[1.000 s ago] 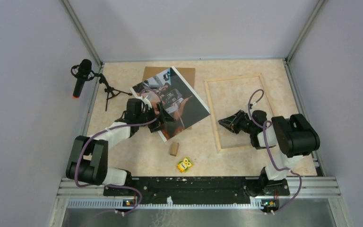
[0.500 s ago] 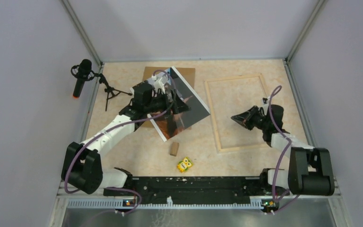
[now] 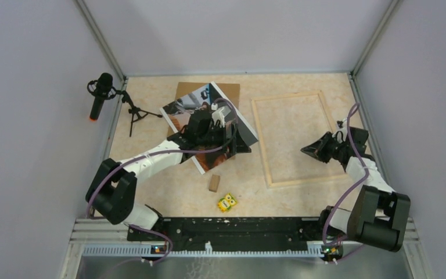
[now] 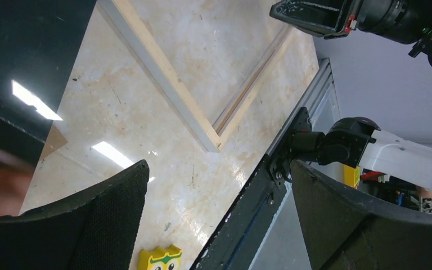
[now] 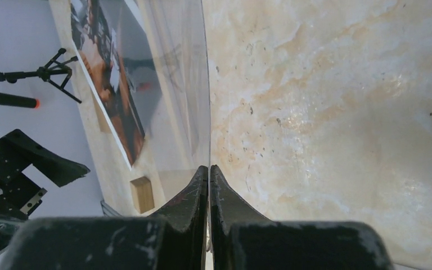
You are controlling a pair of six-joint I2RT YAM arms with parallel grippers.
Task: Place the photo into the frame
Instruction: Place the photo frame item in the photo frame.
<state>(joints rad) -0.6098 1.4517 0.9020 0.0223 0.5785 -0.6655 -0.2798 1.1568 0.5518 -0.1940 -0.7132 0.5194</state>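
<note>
The photo (image 3: 244,131), a dark glossy print with a white border, lies at mid table, partly over a brown backing board (image 3: 226,90). My left gripper (image 3: 239,146) is open and empty, hovering over the photo's right corner. In the left wrist view the gripper (image 4: 219,214) has wide-apart jaws; the photo (image 4: 17,56) is at the top left. The pale wood frame (image 3: 260,139) lies flat to the right, and its corner shows in the left wrist view (image 4: 163,84). My right gripper (image 3: 306,150) is over the frame's inside. In its own view the right gripper (image 5: 209,169) is shut on a thin clear sheet (image 5: 174,84), seen edge-on.
A small wooden block (image 3: 213,183) and a yellow owl toy (image 3: 227,202) lie near the front, below the photo. A microphone on a tripod (image 3: 100,93) stands at the left edge. Metal rails and grey walls bound the table.
My left arm has swung right across the photo to its right corner, jaws open. My right gripper has drawn back to the right inside the frame.
</note>
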